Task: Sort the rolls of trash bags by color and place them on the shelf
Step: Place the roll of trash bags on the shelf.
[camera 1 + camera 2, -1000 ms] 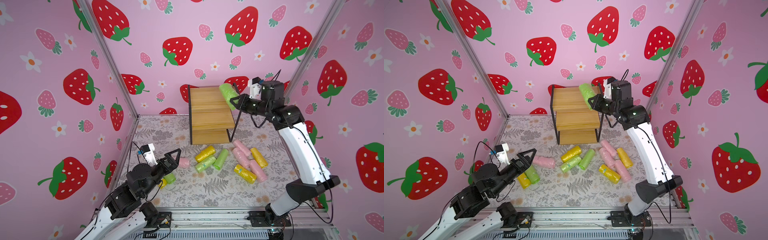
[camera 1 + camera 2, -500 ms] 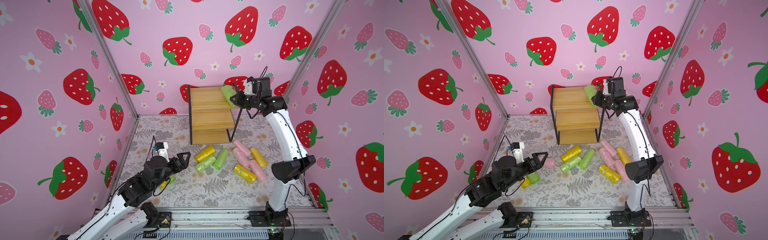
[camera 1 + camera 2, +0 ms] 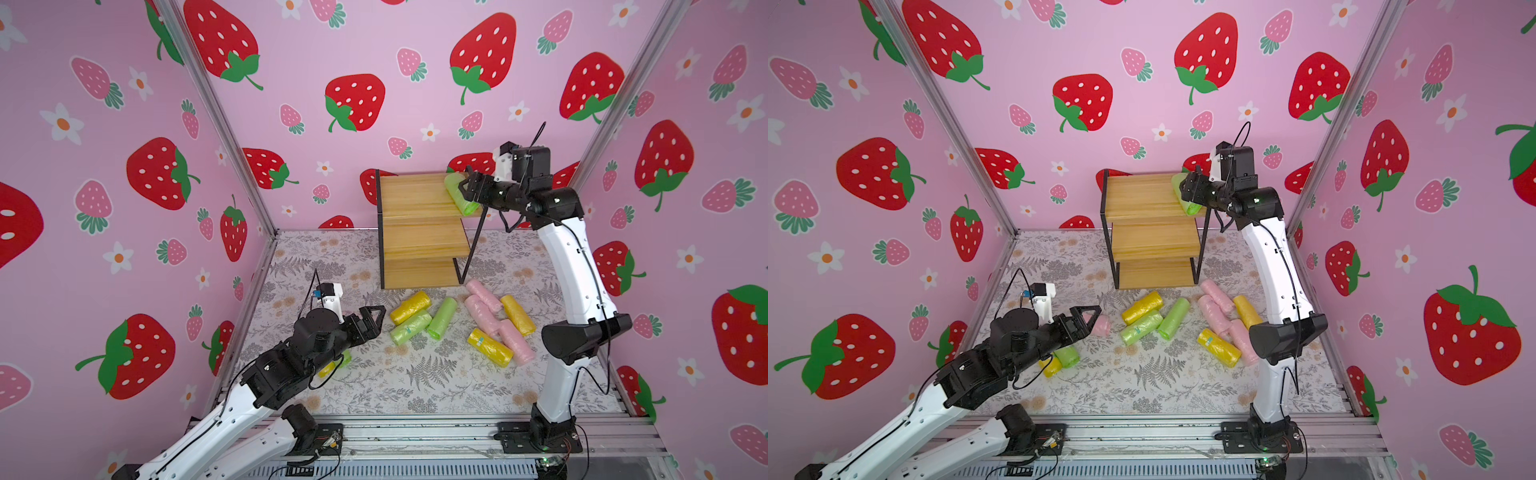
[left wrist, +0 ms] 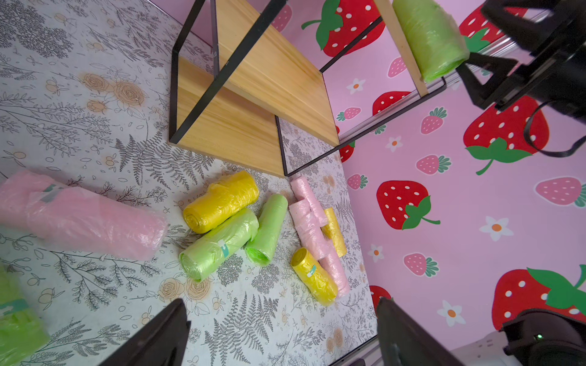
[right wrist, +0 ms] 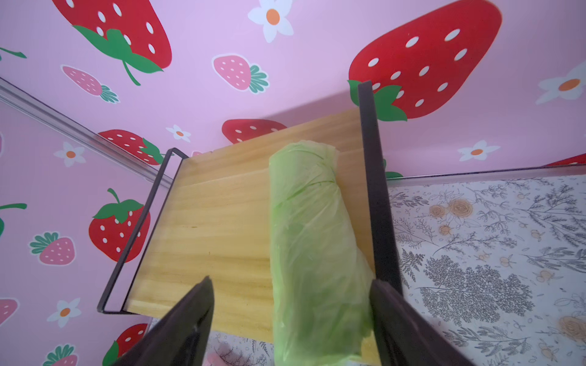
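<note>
One green roll (image 5: 310, 247) lies on the shelf's (image 5: 215, 228) top board, between the right gripper's (image 5: 290, 280) wide-spread fingers (image 5: 190, 320); the other rolls (image 3: 442, 318) lie on the floor (image 3: 415, 386), where the left gripper (image 4: 280, 302) hovers wide open, empty

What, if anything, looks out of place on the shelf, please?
On the shelf, the green roll lies beside the top board's side bar, its near end jutting past the board's edge; it might slip off.
</note>
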Robot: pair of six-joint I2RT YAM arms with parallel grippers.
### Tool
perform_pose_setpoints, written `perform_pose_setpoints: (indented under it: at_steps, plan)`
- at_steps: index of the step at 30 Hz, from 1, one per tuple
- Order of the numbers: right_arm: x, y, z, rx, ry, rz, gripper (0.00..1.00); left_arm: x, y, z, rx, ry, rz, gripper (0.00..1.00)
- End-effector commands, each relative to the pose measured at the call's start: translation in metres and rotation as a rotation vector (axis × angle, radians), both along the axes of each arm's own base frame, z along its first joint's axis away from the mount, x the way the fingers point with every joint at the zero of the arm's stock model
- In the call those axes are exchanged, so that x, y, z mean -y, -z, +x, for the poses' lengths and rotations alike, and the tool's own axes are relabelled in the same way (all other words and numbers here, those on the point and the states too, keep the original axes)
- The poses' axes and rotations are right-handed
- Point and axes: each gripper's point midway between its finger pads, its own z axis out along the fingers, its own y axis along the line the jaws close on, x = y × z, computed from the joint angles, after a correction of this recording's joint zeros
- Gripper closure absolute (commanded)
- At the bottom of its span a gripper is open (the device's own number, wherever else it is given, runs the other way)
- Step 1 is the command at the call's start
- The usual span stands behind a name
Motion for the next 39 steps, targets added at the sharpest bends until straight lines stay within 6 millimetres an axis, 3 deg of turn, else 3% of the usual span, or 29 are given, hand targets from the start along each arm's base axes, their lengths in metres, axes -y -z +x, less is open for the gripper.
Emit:
perform_pose_setpoints:
  at_steps: [1, 5, 9, 13, 16, 21, 24, 27, 35, 39]
  plan:
    - [0.017, -0.027, -0.018, 0.068, 0.016, -0.054, 0.11, 0.002, -0.015, -0.004, 0.025, 0.034, 0.011, 0.02]
    - [0.026, -0.045, -0.048, 0.093, -0.003, -0.074, 0.1, 0.005, -0.008, -0.003, 0.024, 0.064, 0.072, 0.02]
    - [0.03, -0.027, -0.085, 0.025, -0.045, -0.074, 0.11, 0.01, 0.008, 0.0, -0.003, 0.108, 0.176, 0.03]
    - [0.035, 0.019, -0.122, -0.054, -0.06, -0.03, 0.12, 0.012, 0.035, 0.001, -0.066, 0.134, 0.26, 0.05]
    - [0.044, 0.065, -0.15, -0.145, -0.008, 0.055, 0.12, 0.018, 0.048, -0.001, -0.097, 0.151, 0.242, 0.07]
    - [0.039, 0.168, -0.187, -0.441, 0.078, 0.2, 0.14, 0.025, 0.056, -0.004, -0.101, 0.156, 0.178, 0.08]
    - [0.027, 0.213, -0.2, -0.542, 0.112, 0.189, 0.14, 0.026, 0.057, -0.005, -0.105, 0.159, 0.178, 0.08]
    - [0.015, 0.243, -0.208, -0.62, 0.15, 0.154, 0.14, 0.028, 0.057, -0.006, -0.108, 0.163, 0.183, 0.08]
    - [-0.035, 0.293, -0.207, -0.707, 0.126, 0.096, 0.18, 0.03, 0.059, -0.011, -0.116, 0.158, 0.178, 0.08]
    - [-0.044, 0.32, -0.202, -0.774, 0.126, 0.047, 0.2, 0.026, 0.059, -0.014, -0.116, 0.147, 0.162, 0.08]
